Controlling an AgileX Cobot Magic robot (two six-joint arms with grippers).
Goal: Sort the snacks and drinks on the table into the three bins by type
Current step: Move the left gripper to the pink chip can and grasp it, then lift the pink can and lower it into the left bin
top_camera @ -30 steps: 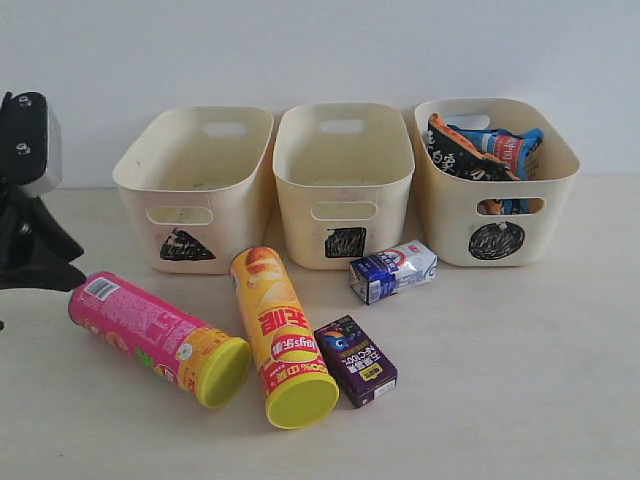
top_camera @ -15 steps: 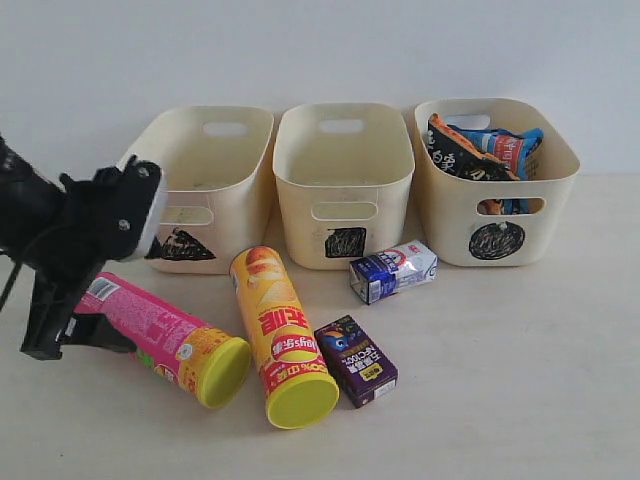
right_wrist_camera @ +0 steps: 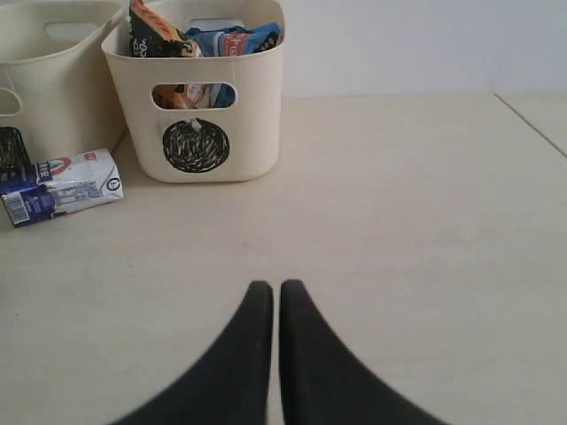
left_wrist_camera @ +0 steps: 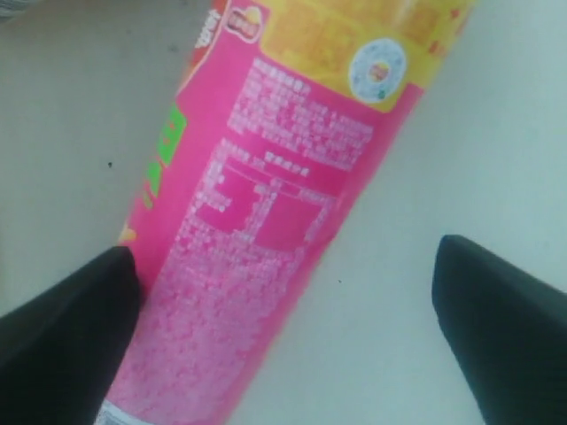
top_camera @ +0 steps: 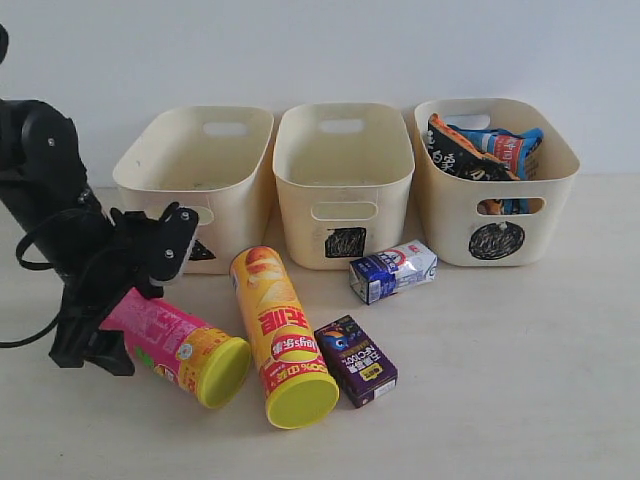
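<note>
The pink canister lies on its side at the front left, yellow lid toward the front. My left gripper is open, down at the canister's base end; one finger is against its side and the other stands apart over bare table. Beside it lie the yellow canister, the purple carton and the blue-and-white carton. The circle bin holds the orange-and-black bag and the blue bag. My right gripper is shut, holds nothing, and is outside the exterior view.
The triangle bin and the square bin stand in a row with the circle bin along the back wall. The left arm's black links and cable rise at the far left. Bare table stretches to the front right.
The left arm has swung in from the left edge and dropped; its open gripper now straddles the pink canister's base end. The canisters, cartons and bins have not moved.
</note>
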